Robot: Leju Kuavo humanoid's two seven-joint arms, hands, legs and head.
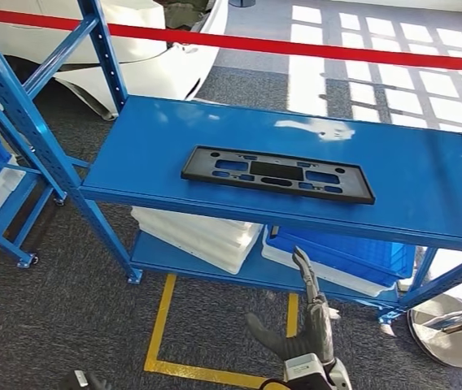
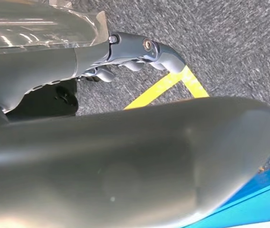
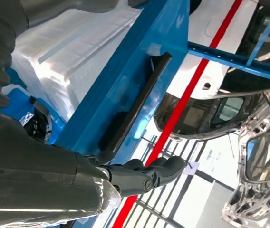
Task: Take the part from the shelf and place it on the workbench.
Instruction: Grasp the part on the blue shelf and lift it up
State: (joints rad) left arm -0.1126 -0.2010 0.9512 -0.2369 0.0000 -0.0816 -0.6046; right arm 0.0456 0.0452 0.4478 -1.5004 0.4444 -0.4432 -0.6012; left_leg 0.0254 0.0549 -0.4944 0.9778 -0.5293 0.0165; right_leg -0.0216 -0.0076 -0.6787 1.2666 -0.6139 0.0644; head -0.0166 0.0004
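The part point(image 1: 277, 173) is a flat black rectangular frame with cut-outs, lying in the middle of the blue shelf board point(image 1: 154, 146). My right hand point(image 1: 307, 321) is raised in front of the shelf, below the board's front edge and under the part, fingers stretched up, thumb apart, holding nothing. In the right wrist view the part point(image 3: 137, 107) shows edge-on on the blue board, beyond my right hand's fingers point(image 3: 144, 173). My left hand point(image 2: 140, 50) hangs low over the grey carpet with its fingers loosely extended and nothing in them.
White trays point(image 1: 198, 236) and a blue crate point(image 1: 351, 256) sit on the lower shelf. A second blue rack point(image 1: 2, 162) stands at left. Behind are a red barrier tape point(image 1: 289, 46) and a white car point(image 1: 149, 57). Yellow floor lines point(image 1: 161, 325) and a round metal base point(image 1: 450, 329) lie near.
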